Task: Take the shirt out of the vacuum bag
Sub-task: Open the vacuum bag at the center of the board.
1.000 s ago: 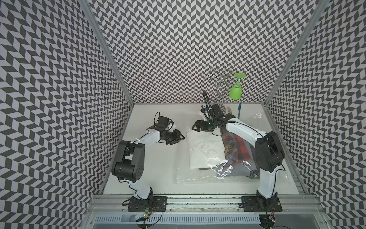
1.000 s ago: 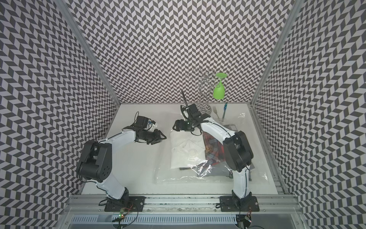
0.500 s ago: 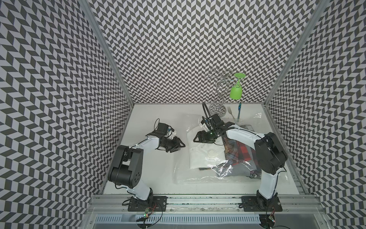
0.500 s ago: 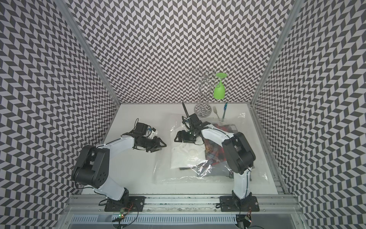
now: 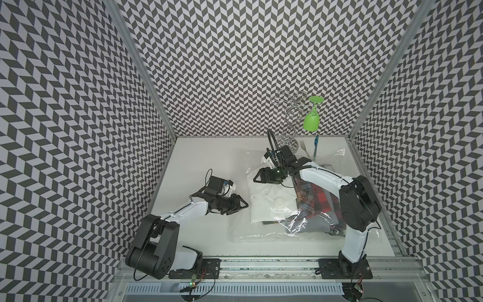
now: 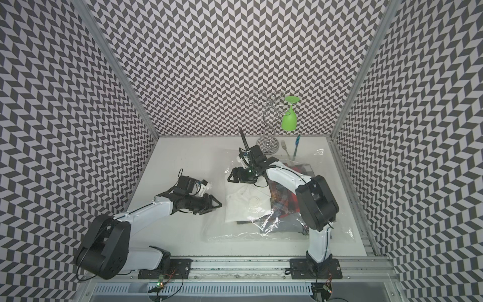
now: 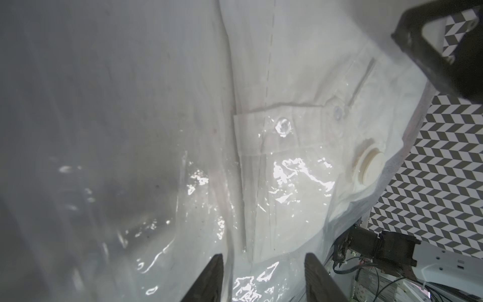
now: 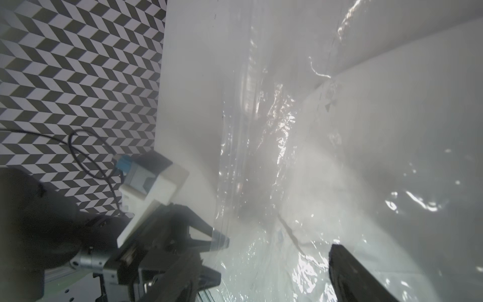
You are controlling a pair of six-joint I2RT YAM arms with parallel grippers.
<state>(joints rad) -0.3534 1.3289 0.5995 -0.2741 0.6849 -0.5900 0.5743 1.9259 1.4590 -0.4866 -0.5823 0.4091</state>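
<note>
left hand (image 5: 241, 208) spread at vacuum bag (image 5: 261, 231) edge; right hand (image 5: 257, 177) spread, second finger cut off in wrist view

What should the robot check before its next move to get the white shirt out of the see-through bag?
1. Left gripper open: ok, jaws apart at the vacuum bag's edge.
2. Right gripper open: ok, over the bag's far end.
3. Plastic gripped: not ok, both jaws stand apart.
4. Bag mouth open: cannot tell.
5. White shirt out: not ok, it lies inside, under the valve.
</note>
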